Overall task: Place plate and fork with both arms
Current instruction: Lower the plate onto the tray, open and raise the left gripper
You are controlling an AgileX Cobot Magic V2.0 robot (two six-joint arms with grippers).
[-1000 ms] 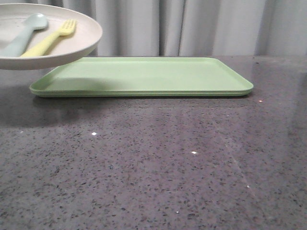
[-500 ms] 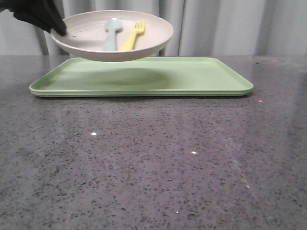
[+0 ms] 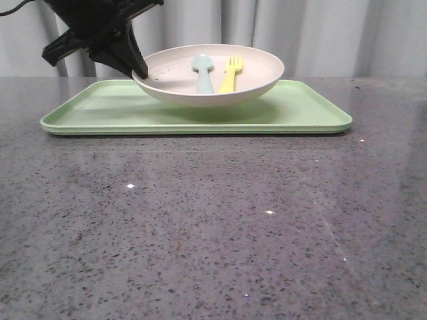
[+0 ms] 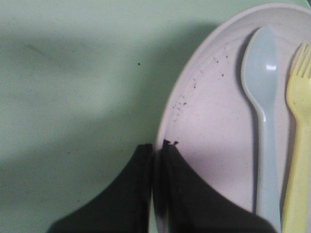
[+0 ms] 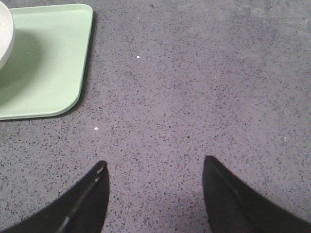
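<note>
The pale pinkish-cream plate (image 3: 253, 85) sits low over the middle of the green tray (image 3: 93, 110); I cannot tell whether it touches. In it lie the yellow fork (image 3: 229, 75) and a pale blue spoon (image 3: 202, 72), side by side. My left gripper (image 3: 141, 72) is shut on the plate's left rim. The left wrist view shows its fingers (image 4: 180, 194) pinching the rim of the plate (image 4: 209, 121), with the spoon (image 4: 262, 111) and fork (image 4: 299, 145) beside. My right gripper (image 5: 154, 167) is open and empty over the bare table, right of the tray (image 5: 48, 63).
The tray lies at the back of a dark speckled grey table (image 3: 213, 227), in front of a grey curtain (image 3: 320, 33). The plate's edge (image 5: 4, 34) shows at the corner of the right wrist view.
The left gripper has carried the plate, with fork and spoon in it, rightward from the far left and lowered it to just above the middle of the tray.
</note>
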